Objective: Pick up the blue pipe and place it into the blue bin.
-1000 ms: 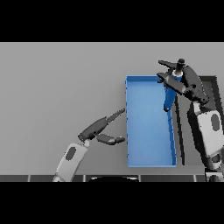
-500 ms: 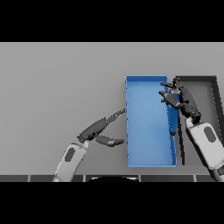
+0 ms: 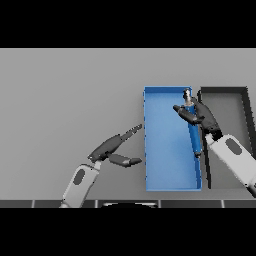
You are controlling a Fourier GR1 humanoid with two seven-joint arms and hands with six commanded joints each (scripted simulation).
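Blue pipe (image 3: 194,134) is held above the blue bin (image 3: 167,150), along its right wall, long axis running from lower right up toward the frame's top. Lower left, the left hand (image 3: 116,148) hovers over the grey table (image 3: 65,100), fingers straight, tips just beside the bin's left wall. Farther up, the right hand (image 3: 199,114) curls around the pipe's upper part. A dark bin (image 3: 225,92) sits just right of the blue one.

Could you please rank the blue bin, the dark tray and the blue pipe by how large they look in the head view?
1. Blue bin
2. Dark tray, partly hidden by the right arm, so unsure
3. Blue pipe, clearly smallest
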